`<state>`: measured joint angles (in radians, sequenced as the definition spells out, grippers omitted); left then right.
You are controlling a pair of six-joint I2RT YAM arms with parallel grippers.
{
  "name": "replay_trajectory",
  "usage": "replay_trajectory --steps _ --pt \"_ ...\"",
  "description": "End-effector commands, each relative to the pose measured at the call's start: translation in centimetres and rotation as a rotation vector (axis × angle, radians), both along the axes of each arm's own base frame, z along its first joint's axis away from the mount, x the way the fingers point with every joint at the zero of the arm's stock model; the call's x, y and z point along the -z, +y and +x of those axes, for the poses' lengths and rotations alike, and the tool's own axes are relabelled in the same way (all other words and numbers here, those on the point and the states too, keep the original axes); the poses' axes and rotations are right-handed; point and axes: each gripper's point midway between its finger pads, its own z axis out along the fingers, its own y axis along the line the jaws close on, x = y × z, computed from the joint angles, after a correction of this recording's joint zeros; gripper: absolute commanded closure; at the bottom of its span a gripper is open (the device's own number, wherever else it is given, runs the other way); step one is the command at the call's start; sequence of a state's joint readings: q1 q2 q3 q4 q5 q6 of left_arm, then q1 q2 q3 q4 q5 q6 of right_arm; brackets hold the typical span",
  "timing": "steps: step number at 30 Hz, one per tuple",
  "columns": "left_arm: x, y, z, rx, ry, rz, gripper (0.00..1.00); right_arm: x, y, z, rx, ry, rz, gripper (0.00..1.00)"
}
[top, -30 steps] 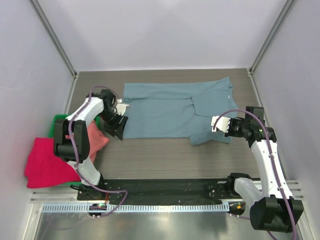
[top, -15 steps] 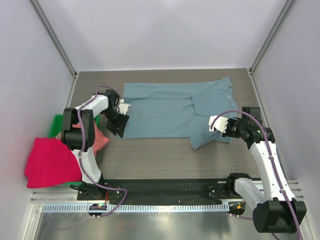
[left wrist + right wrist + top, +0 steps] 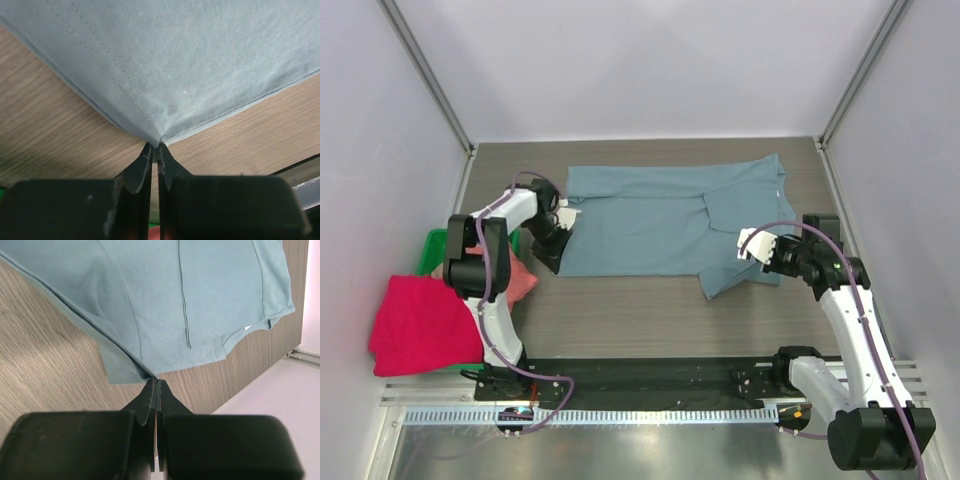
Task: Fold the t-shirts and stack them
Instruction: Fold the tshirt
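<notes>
At the near left, the crimson-pink t-shirt (image 3: pixel 420 325) lies bunched and hangs over the green bin, and just beyond it the salmon-pink t-shirt (image 3: pixel 520 275) is crumpled against the green bin (image 3: pixel 432 245). Further in, the slate-blue t-shirt (image 3: pixel 650 220) is spread flat across the middle of the table and reaches toward the far edge, well apart from the other two shirts. The left gripper (image 3: pixel 555 258) sits at this shirt's near left corner; in its wrist view the two dark fingers (image 3: pixel 142 167) are pressed together with the stitched corner of the cloth caught between their tips. The right gripper (image 3: pixel 748 245) is at the shirt's right side, where a flap of cloth juts toward the near edge; its wrist view shows the fingers (image 3: pixel 150 400) closed tight on the hem there, with the blue cloth fanning away from the tips and bare wood grain on either side. Both arms reach in from their bases at the near rail
</notes>
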<state>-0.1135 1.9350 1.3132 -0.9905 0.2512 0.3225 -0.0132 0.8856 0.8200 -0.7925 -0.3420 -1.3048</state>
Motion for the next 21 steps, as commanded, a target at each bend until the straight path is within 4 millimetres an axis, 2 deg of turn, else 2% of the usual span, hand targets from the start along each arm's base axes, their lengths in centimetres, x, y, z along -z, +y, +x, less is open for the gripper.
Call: replay_trajectory --steps 1,3,4,7,8,9,10,15,16,18,19,21 --pt "-1.2 -0.1 1.1 0.002 -0.020 -0.014 0.96 -2.6 -0.3 1.4 0.063 -0.086 0.017 0.99" --pt "-2.3 -0.2 1.8 0.001 -0.048 -0.015 1.00 -4.2 -0.8 2.1 0.122 -0.120 0.039 0.99" --pt "-2.9 -0.3 2.2 -0.001 -0.064 -0.018 1.00 -5.6 -0.9 2.8 0.143 -0.156 0.053 0.99" --pt "-5.3 -0.5 3.5 -0.003 -0.120 -0.031 1.00 -7.8 -1.2 3.8 0.208 -0.205 0.096 0.99" --pt "-6.6 -0.8 4.6 -0.005 -0.158 -0.041 1.00 -9.0 -1.4 4.3 0.236 -0.229 0.115 0.99" --pt "-7.2 -0.9 4.7 -0.008 -0.162 -0.045 1.00 -9.7 -1.4 4.6 0.247 -0.246 0.122 0.99" --pt "-7.8 -1.0 5.0 -0.006 -0.174 -0.051 1.00 -11.3 -1.7 5.2 0.264 -0.290 0.126 0.99" --pt "-11.0 -1.4 7.7 0.005 -0.247 -0.071 1.00 -13.6 -2.2 8.2 0.321 -0.345 0.161 0.99" --pt "-11.0 -1.4 8.1 0.006 -0.246 -0.069 1.00 -14.6 -2.3 9.0 0.324 -0.375 0.168 0.99" --pt "-11.4 -1.3 8.7 0.011 -0.252 -0.057 1.00 -14.1 -2.5 10.7 0.340 -0.369 0.163 0.99" --pt "-11.5 -1.3 9.7 0.020 -0.265 -0.054 1.00 -15.0 -2.6 11.6 0.346 -0.401 0.170 0.98" --pt "-11.7 -1.2 10.6 0.026 -0.274 -0.045 1.00 -14.9 -3.0 13.0 0.368 -0.405 0.167 0.99"
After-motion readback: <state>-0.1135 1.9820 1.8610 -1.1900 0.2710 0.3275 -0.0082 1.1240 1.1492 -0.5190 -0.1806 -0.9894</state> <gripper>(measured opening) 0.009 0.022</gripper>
